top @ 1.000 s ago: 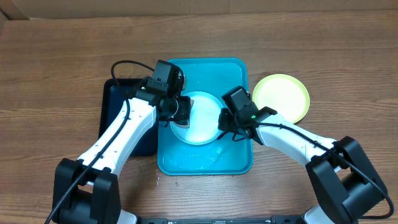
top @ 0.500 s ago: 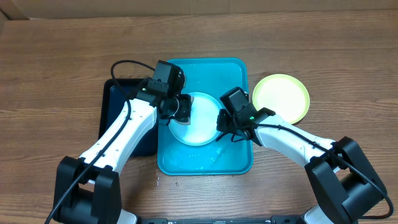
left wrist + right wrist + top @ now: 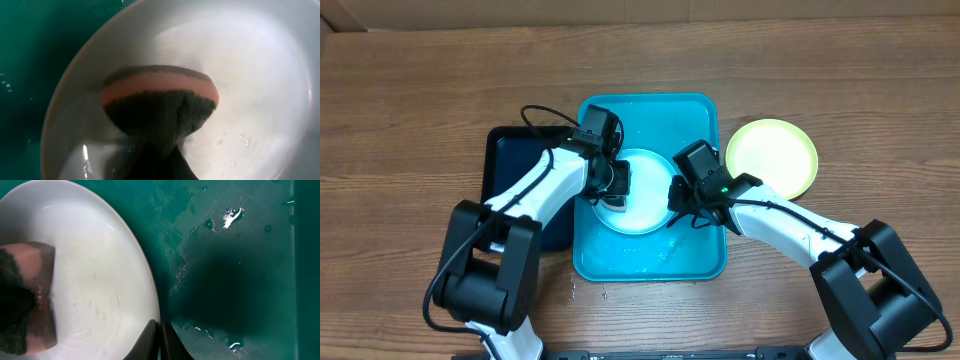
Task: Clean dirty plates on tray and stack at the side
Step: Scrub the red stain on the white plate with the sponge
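Observation:
A light cyan plate lies in the wet cyan-blue tray. My left gripper is shut on a sponge with an orange layer and dark scouring face, pressed on the plate's left inside. My right gripper is shut on the plate's right rim, its fingers pinching the edge. The sponge also shows at the left of the right wrist view. A yellow-green plate sits on the table right of the tray. A third plate is not separately visible.
A black tray lies on the wooden table left of the blue tray, partly under my left arm. Water drops and puddles lie on the blue tray's floor. A few drops lie on the table by the tray's front left corner.
My left gripper with the sponge has shifted a little right and forward on the plate, and the left arm's elbow has swung in. The right gripper and plate have stayed put.

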Robot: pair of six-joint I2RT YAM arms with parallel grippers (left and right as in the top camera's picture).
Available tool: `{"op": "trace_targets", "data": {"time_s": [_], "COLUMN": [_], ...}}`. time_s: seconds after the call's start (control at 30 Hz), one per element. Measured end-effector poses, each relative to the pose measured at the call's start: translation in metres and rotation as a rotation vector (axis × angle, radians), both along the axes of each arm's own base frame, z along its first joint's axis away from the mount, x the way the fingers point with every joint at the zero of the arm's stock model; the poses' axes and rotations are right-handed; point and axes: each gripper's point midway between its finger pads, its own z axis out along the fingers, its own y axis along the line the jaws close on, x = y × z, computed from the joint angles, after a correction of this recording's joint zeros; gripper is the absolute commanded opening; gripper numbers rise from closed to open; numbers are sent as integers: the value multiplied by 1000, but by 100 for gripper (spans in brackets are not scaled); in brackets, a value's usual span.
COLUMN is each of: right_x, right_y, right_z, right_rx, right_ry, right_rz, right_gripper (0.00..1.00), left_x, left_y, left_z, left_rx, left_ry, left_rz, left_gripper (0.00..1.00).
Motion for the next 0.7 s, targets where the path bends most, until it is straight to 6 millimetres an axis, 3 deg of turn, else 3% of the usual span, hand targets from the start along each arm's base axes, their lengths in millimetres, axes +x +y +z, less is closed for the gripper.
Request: {"op": "trace_targets", "data": {"time_s": [0.3,0.47,0.57,0.7], "right_x": [0,1,1,2], "right_y": [-2,-3,-3,-2], "right_z": [-1,-1,0,0], "right_rx": [-11,-15,-15,-12], "right_ry": [-2,-5,-6,-9], "right_rz": [-5,-8,-8,-7], "right_gripper": [4,4,4,4], "left_x": [-3,-14,-21,-8], "left_y": [-12,-34,-45,-54], "left_z": [-7,-3,6,33], "left_rx": [-94,-238,-302,-344], "left_ry": [70,140,188,152], "left_rz": [-6,-37,-52,-69], "left_gripper": [4,4,4,4]}}
